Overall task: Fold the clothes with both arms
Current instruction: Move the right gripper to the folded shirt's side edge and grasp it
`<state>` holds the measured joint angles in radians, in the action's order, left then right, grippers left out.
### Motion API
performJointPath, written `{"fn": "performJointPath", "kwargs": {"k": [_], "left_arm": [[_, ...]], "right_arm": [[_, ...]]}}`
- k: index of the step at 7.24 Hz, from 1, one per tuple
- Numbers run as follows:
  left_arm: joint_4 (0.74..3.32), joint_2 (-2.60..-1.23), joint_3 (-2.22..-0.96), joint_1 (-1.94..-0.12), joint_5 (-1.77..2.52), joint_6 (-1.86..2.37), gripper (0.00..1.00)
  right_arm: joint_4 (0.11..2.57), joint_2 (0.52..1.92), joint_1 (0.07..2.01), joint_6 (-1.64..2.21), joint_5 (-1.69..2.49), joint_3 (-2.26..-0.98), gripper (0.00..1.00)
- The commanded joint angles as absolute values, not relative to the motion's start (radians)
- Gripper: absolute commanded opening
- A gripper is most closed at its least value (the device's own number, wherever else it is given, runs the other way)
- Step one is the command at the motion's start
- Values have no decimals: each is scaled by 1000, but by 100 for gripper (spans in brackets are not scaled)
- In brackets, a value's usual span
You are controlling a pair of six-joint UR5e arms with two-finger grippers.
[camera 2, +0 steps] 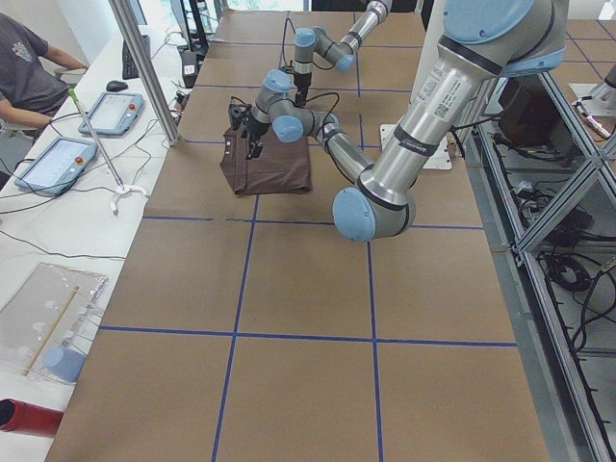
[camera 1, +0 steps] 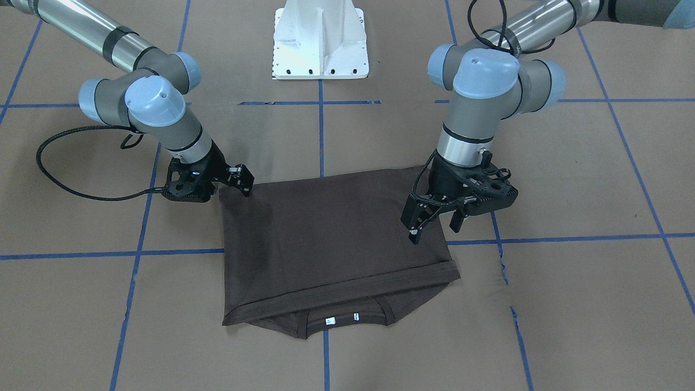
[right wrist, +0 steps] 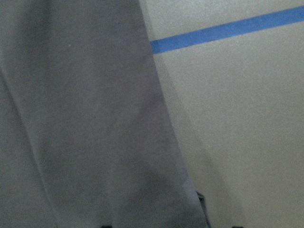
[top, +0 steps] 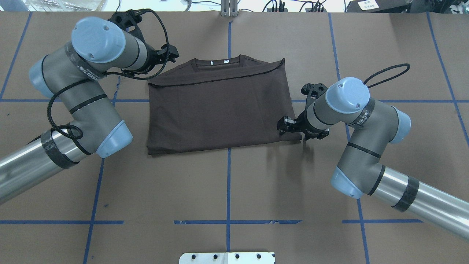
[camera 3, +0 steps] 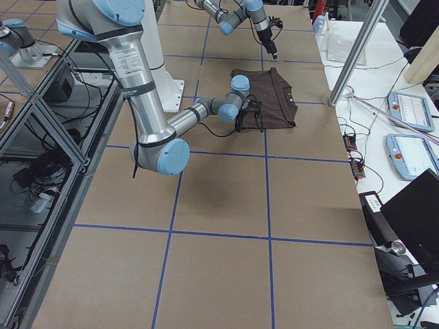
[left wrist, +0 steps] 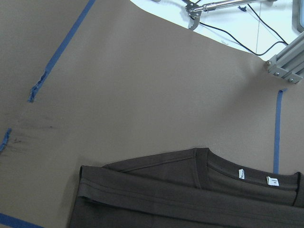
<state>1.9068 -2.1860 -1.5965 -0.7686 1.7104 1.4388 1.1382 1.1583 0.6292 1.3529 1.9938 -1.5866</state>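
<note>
The dark brown T-shirt [camera 1: 326,233] lies folded into a rectangle on the brown table, collar and white neck label toward the operators' side; it also shows in the overhead view [top: 220,110]. My left gripper [camera 1: 435,225] is open and empty, raised over the shirt's edge near its far left corner [top: 170,55]. The left wrist view looks down on the collar [left wrist: 213,166]. My right gripper [camera 1: 245,184] is low at the shirt's near right corner [top: 285,127] and is still open, closing on the cloth. Cloth [right wrist: 71,118] fills the right wrist view's left half.
The white pedestal base [camera 1: 320,43] stands at the robot's side of the table. Blue tape lines [top: 228,176] grid the surface. A black cable [camera 1: 54,163] loops beside the right arm. An operator [camera 2: 24,67], tablets and a metal pole [camera 2: 144,67] are past the far edge.
</note>
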Motion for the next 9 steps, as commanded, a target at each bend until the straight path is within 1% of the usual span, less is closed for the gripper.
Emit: {"fn": "performJointPath", "kwargs": {"k": [1, 2, 4, 5, 6, 8, 9], "left_arm": [[1907, -2180, -1600, -769, 1710, 1439, 100], [1907, -2178, -1604, -769, 1710, 1440, 100], [1907, -2178, -1605, -769, 1710, 1439, 100], [1907, -2178, -1609, -769, 1710, 1439, 100], [1907, -2169, -1632, -767, 1710, 1440, 100], [1907, -2143, -1663, -762, 1709, 1442, 100], [1907, -2135, -1673, -756, 1706, 1442, 100]], "right_arm": [[1138, 1158, 635, 1344, 1994, -1583, 21], [1140, 1160, 641, 1342, 2000, -1583, 0], [1138, 1161, 643, 1342, 2019, -1588, 0], [1137, 1182, 646, 1342, 2034, -1610, 0], [1140, 1259, 626, 1344, 2036, -1705, 0], [1140, 1530, 475, 1361, 2022, -1987, 0], [1140, 1645, 377, 1388, 2016, -2085, 0]]}}
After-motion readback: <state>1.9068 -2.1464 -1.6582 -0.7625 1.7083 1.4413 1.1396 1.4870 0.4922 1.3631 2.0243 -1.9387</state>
